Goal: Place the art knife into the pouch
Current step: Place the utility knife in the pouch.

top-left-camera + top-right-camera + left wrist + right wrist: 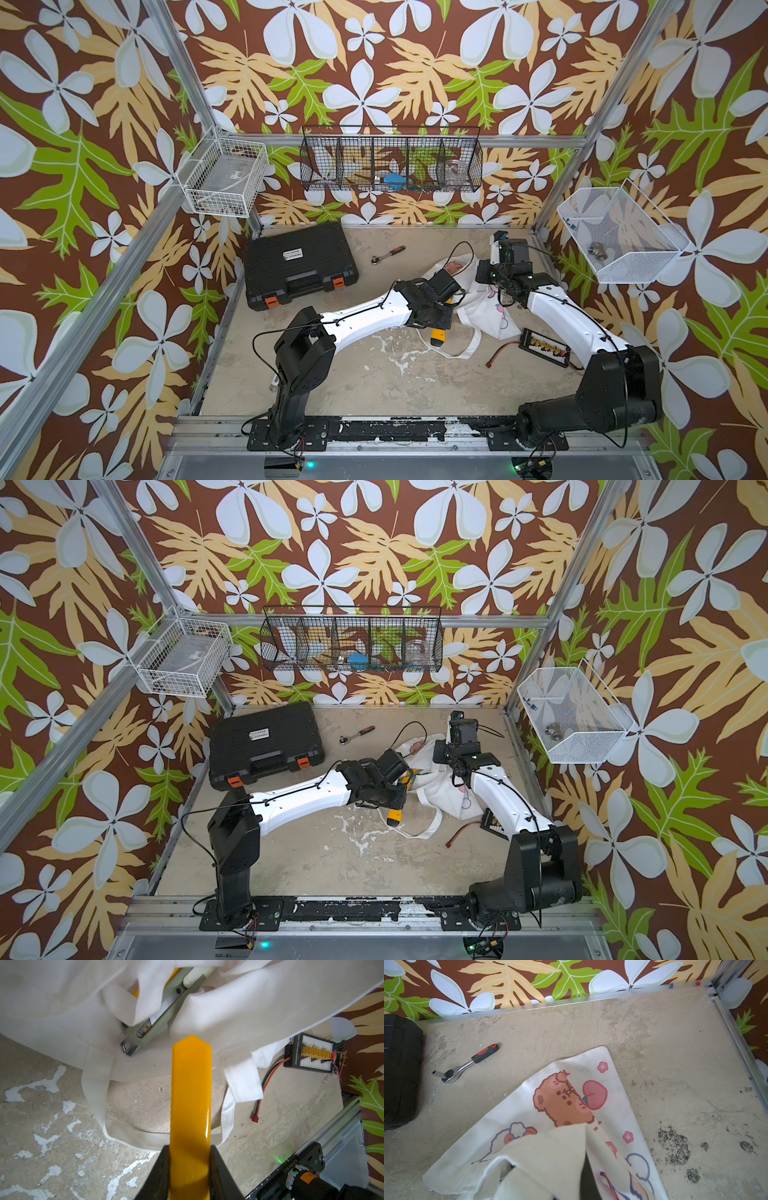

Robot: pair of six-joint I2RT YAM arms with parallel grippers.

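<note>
Both top views look steeply down from high above the table (374, 374), well back from the pouch (492, 318) (442, 789). The left wrist camera sits close before the pouch (228, 1012), facing its mouth. The right wrist camera hangs just over its printed side (612, 1084) (bear and peach), facing the wall (508, 980) beyond. All four share it.
</note>
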